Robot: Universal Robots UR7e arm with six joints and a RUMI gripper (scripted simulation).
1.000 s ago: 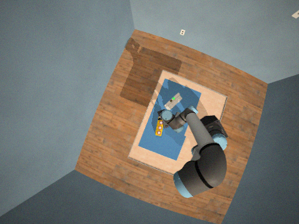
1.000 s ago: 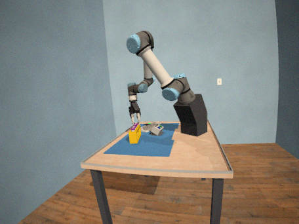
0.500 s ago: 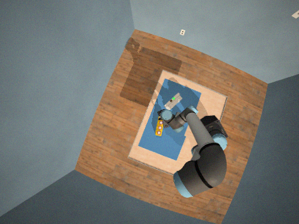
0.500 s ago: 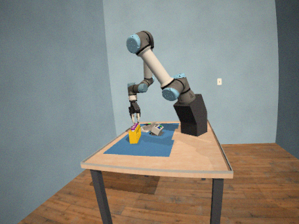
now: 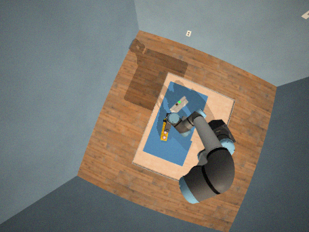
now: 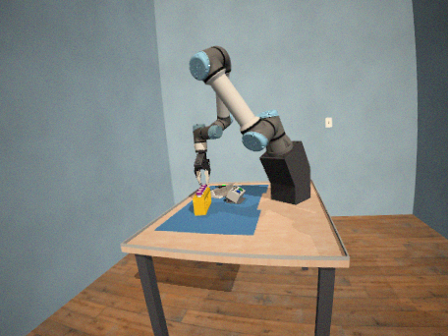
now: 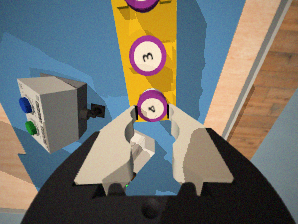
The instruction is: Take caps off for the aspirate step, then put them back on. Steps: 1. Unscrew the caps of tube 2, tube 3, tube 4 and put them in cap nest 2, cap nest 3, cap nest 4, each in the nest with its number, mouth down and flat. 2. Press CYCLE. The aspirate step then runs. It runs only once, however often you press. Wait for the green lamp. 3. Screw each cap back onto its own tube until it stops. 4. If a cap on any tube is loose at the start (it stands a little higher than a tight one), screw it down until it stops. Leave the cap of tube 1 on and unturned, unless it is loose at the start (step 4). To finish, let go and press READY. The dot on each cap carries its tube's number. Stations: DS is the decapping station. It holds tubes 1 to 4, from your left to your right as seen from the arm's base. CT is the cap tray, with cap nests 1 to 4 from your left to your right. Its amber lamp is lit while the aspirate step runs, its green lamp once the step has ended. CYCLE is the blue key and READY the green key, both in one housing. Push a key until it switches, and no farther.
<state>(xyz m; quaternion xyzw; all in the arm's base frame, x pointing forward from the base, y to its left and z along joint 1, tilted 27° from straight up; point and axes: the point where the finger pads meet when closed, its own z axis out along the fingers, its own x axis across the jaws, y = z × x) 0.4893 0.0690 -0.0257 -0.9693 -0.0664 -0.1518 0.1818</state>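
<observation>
Top looks steeply down from afar, exterior across the tabletop, wrist closely downward; all share the yellow block (image 5: 164,136) (image 6: 200,205) (image 7: 170,30).

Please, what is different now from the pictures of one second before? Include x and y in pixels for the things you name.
The gripper (image 6: 202,183) (image 7: 152,105) has turned about its upright axis at the yellow rack (image 6: 200,205) (image 7: 125,65): from above, its dark body now reaches over a cap that showed before. I cannot tell whether its grip on cap 4 (image 7: 152,108) is new. The rack, the key housing (image 6: 236,196) (image 7: 62,112) and the lit green lamp (image 5: 179,102) look as before.
</observation>
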